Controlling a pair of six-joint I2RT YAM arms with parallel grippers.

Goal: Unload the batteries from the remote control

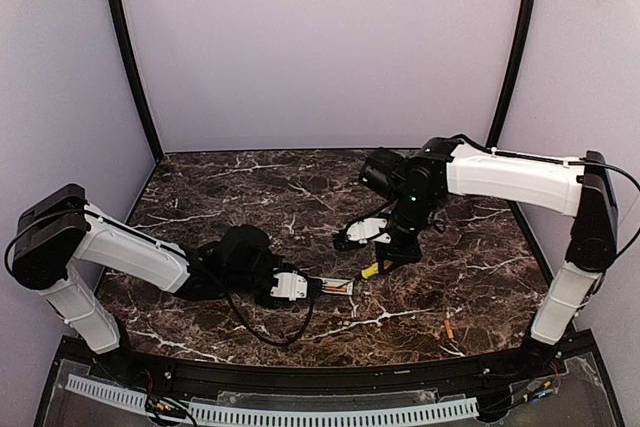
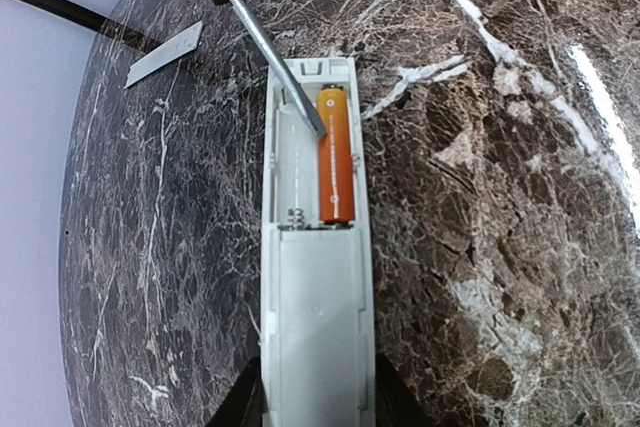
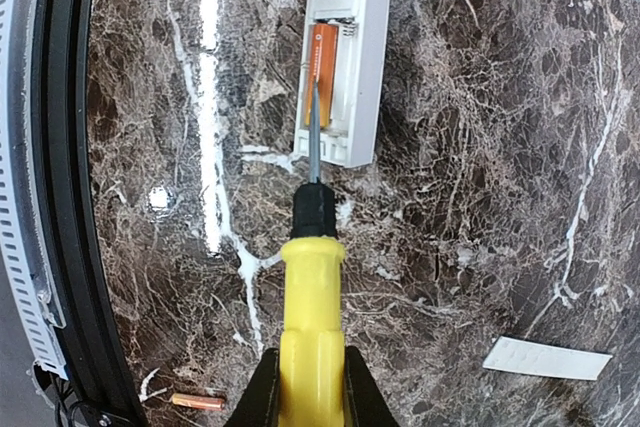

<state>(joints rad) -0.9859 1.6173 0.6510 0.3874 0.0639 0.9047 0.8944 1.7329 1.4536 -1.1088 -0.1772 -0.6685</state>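
Observation:
My left gripper (image 1: 300, 285) (image 2: 315, 402) is shut on the near end of the white remote control (image 1: 336, 286) (image 2: 318, 297), which is held back-up above the table. Its bay is open. One orange battery (image 2: 336, 157) (image 3: 320, 72) sits in the right slot; the left slot (image 2: 293, 162) holds only a spring. My right gripper (image 1: 385, 255) (image 3: 310, 392) is shut on a yellow-handled screwdriver (image 1: 370, 270) (image 3: 312, 317). Its tip (image 2: 321, 131) rests in the bay against the battery's side. The other battery (image 1: 449, 328) (image 3: 197, 402) lies loose on the table near the front right.
The flat white cover strip (image 2: 165, 54) (image 3: 547, 358) lies on the dark marble table (image 1: 250, 187), apart from the remote. A black rail and white grille (image 3: 40, 197) run along the table's near edge. Lilac walls close in the back and sides.

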